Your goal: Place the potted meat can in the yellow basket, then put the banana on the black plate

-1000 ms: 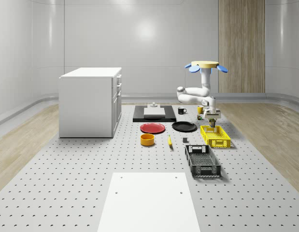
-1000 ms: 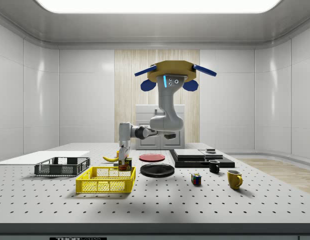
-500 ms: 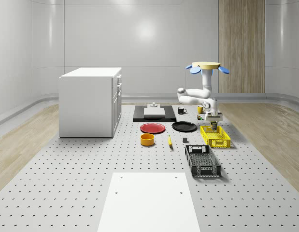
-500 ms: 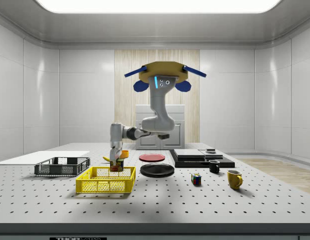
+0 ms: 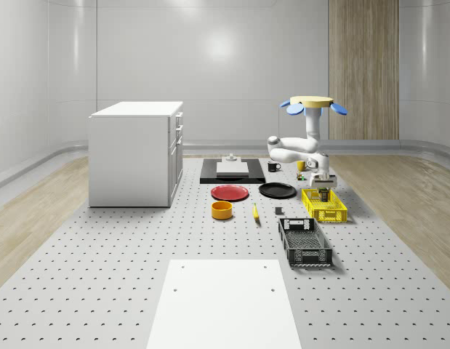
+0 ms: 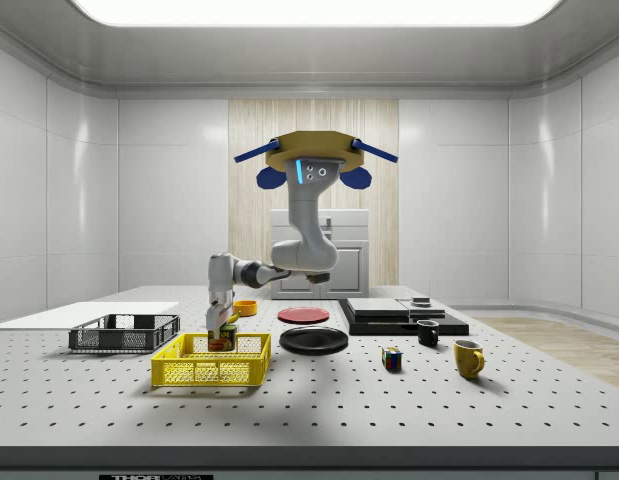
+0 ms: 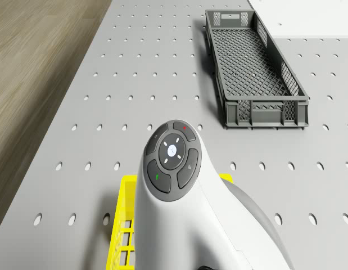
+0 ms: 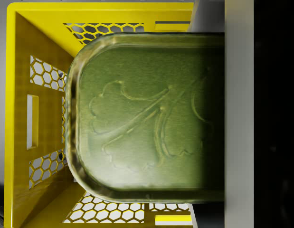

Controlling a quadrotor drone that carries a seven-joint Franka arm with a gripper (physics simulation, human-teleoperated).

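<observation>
Yellow basket [image 6: 211,366] interior, with the potted meat can [image 6: 222,340] clamped between the gripper [image 6: 219,344] fingers, about level with its rim. Drone [image 6: 315,160] hovers above the table [image 6: 389,400]; banana [image 5: 255,211] lies at the basket's nine o'clock in the whole-scene view.

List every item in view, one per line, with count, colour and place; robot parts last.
potted meat can: one, green top, held in the gripper about level with the rim of the yellow basket.
yellow basket: one, yellow, under the gripper.
banana: one, yellow, beside the orange bowl.
black plate: one, black, beside the red plate.
red plate: one, red.
orange bowl: one, orange.
grey crate: one, dark grey, nearer the camera than the basket.
mugs: two, yellow and black.
cabinet: one, white.
drone: hovers beside the basket.
gripper: shut on the can.
</observation>
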